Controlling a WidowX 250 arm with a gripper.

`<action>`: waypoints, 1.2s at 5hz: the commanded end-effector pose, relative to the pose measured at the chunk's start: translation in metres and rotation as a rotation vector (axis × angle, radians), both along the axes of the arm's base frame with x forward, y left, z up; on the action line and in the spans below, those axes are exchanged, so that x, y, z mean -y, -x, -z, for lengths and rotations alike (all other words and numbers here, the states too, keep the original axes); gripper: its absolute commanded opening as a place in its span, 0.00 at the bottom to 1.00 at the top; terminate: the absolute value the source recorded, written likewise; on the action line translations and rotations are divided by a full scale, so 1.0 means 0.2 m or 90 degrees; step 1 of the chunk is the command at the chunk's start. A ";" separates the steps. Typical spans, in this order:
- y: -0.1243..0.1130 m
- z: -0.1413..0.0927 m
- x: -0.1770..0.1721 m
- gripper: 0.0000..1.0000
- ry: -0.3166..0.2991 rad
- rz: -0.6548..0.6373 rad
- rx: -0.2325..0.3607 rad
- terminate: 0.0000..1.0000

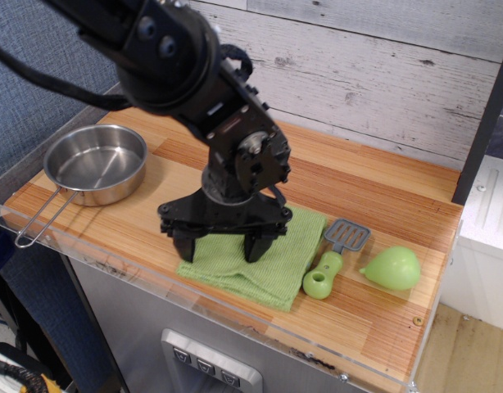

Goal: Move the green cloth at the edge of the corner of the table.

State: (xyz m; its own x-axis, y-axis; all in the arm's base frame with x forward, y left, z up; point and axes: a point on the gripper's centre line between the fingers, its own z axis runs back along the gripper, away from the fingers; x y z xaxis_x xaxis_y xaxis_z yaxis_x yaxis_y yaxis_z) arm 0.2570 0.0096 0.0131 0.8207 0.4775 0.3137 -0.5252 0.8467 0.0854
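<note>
We see a black robot arm's pincer (221, 246) pressed down on a light green cloth (264, 262), its two fingers spread apart. The cloth lies bunched near the worktop's (374, 196) front edge. At the cloth's three o'clock lie a green-handled spatula (333, 259) and a green pear toy (392, 268). A steel pan (94, 164) sits at ten o'clock.

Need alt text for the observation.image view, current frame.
A black robot end effector stands open with both fingertips down on a green cloth near the front edge of a wooden table. A steel pan sits left; a green-handled spatula and green pear toy right.
</note>
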 end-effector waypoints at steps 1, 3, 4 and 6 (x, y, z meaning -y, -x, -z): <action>-0.12 0.00 -0.09 1.00 0.002 -0.037 0.005 0.00; -0.30 0.01 -0.18 1.00 0.000 -0.077 0.011 0.00; -0.36 0.01 -0.24 1.00 -0.002 -0.093 0.017 0.00; -0.42 -0.04 -0.39 1.00 -0.017 -0.120 0.035 0.00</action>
